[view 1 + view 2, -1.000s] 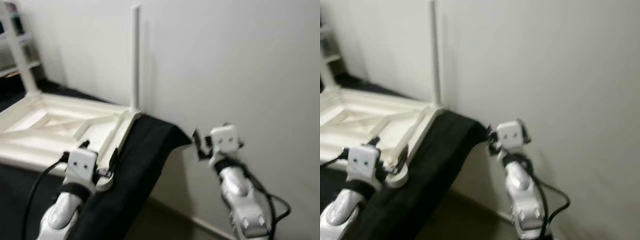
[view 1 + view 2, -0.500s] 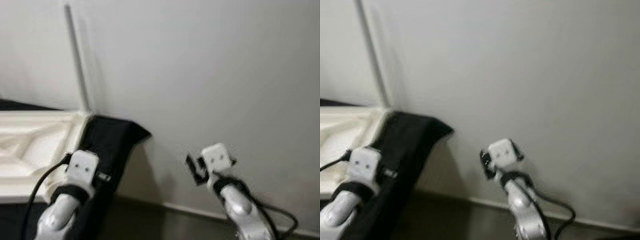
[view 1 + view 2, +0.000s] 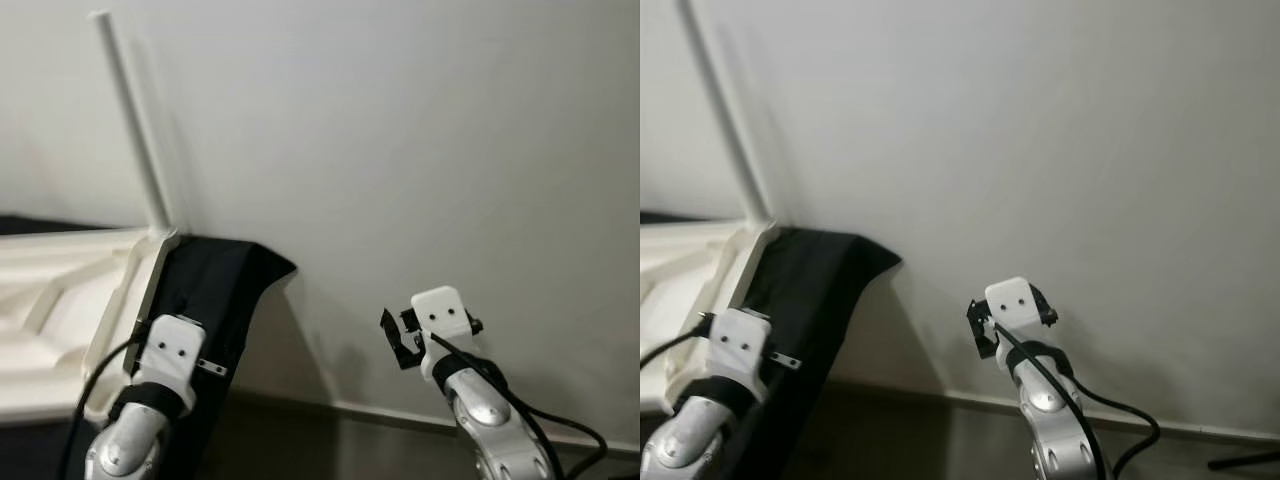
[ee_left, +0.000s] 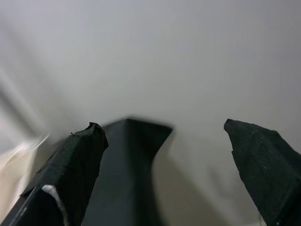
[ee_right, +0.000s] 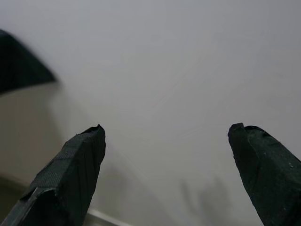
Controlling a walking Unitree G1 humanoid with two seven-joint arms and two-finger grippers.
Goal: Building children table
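Tabletop (image 3: 60, 300) lies upside down on a black cloth (image 3: 215, 290) at the robot's left, one leg (image 3: 135, 130) upright. Left gripper (image 4: 164, 179) and right gripper (image 5: 167, 176) both gape empty. Facing the wall (image 3: 420, 150), a swinging arm might knock the leg or drag the cloth.

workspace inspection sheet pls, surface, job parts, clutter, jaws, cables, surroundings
surface: black cloth draped over a raised support, its corner hanging toward the floor.
job's things: white table top lying underside up on the cloth, ribs showing; one white leg standing up from its corner by the wall.
clutter: nothing seen.
grippers: left gripper jaws open, empty, at the table top's near edge; right gripper jaws open, empty, in the air facing the wall.
cables: black cable along the left arm; black cable looping off the right arm.
surroundings: plain white wall, pale baseboard, dark floor.
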